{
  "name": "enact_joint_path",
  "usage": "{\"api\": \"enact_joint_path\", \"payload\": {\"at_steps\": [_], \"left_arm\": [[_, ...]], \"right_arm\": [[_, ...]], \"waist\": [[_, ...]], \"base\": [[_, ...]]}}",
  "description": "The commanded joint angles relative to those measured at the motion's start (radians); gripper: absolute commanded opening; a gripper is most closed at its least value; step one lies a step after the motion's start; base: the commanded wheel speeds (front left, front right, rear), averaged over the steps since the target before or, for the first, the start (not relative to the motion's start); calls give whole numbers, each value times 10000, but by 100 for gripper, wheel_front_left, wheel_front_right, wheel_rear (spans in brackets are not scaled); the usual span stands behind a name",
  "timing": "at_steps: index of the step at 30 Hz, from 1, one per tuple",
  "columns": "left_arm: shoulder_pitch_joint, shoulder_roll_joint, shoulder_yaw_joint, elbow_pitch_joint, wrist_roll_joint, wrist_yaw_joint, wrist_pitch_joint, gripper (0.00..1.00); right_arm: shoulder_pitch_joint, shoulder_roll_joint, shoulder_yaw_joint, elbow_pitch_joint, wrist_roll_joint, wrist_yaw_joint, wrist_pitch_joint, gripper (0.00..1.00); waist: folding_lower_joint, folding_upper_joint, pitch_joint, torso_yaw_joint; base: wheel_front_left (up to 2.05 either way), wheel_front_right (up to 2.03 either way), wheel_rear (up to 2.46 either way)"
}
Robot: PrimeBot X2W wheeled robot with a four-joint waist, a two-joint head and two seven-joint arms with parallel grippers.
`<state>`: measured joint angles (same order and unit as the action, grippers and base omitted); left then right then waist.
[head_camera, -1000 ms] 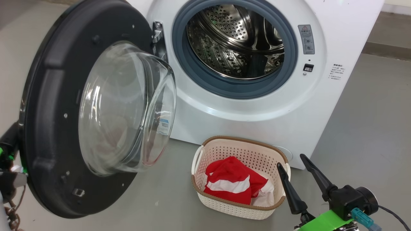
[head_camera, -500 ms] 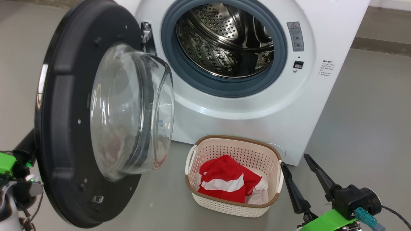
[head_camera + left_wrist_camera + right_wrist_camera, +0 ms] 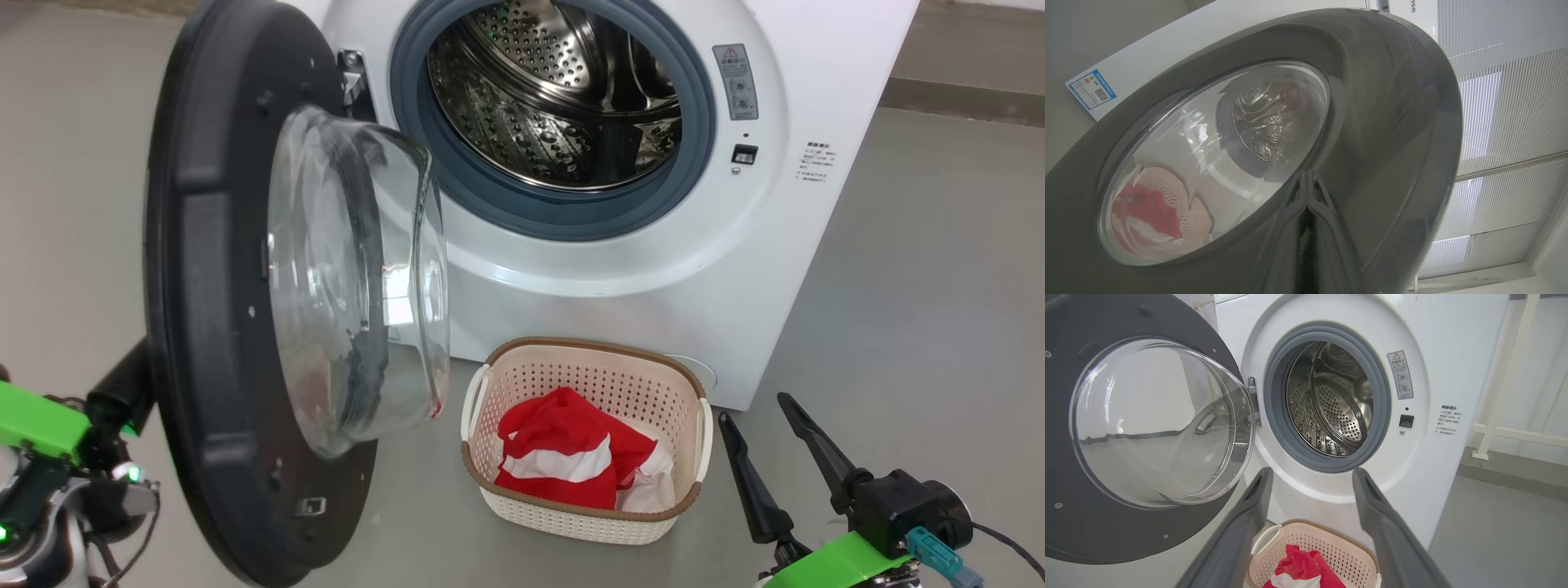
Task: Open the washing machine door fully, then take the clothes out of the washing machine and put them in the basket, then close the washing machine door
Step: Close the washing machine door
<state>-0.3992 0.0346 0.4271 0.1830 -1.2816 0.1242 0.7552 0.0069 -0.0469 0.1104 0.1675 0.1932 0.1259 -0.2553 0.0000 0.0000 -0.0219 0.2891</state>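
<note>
We saw the washing machine (image 3: 816, 82) as a big white box on the grey floor (image 3: 939, 286), its top cut off by the head view; its grey-ringed port gaped open onto the perforated steel drum (image 3: 555, 98). The washing machine door (image 3: 204, 245) stood swung out on the hinge at the port's left; its wide black rim faced us, and the clear glass bowl (image 3: 359, 278) bulged toward the machine. The basket (image 3: 571, 523), cream with a brown rim, sat on the floor just before the machine's front, below the port; the clothes (image 3: 563, 445) lay bunched inside it, red with a white stripe.

The right gripper (image 3: 753, 407) hovered low beside the basket's right end, its fingers spread wide and holding nothing, pointing up toward the machine. The left gripper (image 3: 1306, 220) was behind the door; its fingers were pressed together against the glossy outer rim, mirrored there.

In the head view the door hid the left fingertips; through the glass the left wrist view gave the basket and clothes as a warped smear; the right wrist view cut the basket off at the bottom edge.
</note>
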Motion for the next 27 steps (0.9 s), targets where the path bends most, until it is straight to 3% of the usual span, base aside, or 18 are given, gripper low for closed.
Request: {"api": "enact_joint_path", "payload": {"at_steps": [1,17,27], "left_arm": [[34,162,-64,-418,-257,77,61,0],[718,157,-1666,-1141,-1462,567,-825,0],[902,157,-2534,-1388,-1983,559,-1356,0]], "right_arm": [[-279,-34,201,-177,190,48,-65,100],[-251,-34,215,-53,360,48,-65,100],[-271,-34,208,-29,378,48,-65,100]], "waist": [[0,0,13,-43],[0,0,-61,-485],[0,0,-62,-948]], "base": [[0,0,0],[0,0,0],[0,0,0]]}}
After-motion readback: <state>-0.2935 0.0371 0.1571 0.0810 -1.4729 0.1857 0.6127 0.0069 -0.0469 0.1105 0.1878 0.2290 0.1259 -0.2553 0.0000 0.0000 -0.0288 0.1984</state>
